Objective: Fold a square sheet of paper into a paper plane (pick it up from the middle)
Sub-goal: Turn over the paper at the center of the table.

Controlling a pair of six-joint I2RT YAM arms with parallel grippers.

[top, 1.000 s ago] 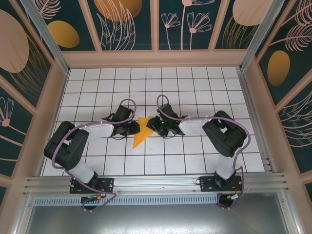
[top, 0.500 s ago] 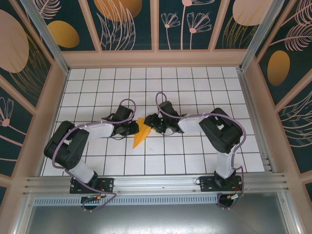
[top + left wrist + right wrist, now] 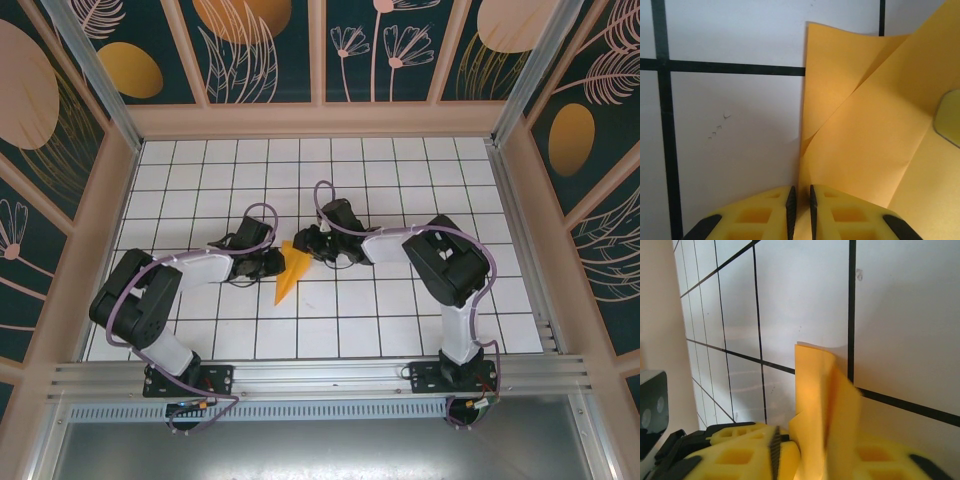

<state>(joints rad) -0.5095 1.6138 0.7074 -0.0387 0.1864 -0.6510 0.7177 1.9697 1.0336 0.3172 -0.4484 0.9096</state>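
Looking down from the top camera, you have the square sheet of paper (image 3: 288,271) near the middle of the gridded table (image 3: 400,325), already creased into a narrow angular shape whose point aims toward the table's near edge. Your left gripper (image 3: 274,264) sits just left of the table's centre, right against the paper's left side. On the left wrist camera its yellow fingers (image 3: 760,215) are all but together, only a thin slit between the pads, and the paper's left edge runs straight down into that slit, so that pincer is nipped onto the sheet. Above it the paper fans out in overlapping folded layers over a white tile of the table. Your right gripper (image 3: 306,243) is at the table's centre too, at the right-hand corner of the paper's wide end. On the right wrist camera a folded flap stands upright between its yellow fingers (image 3: 740,455), which sit narrowly apart; the flap blurs over one pad, so you cannot tell whether they are actually squeezing it
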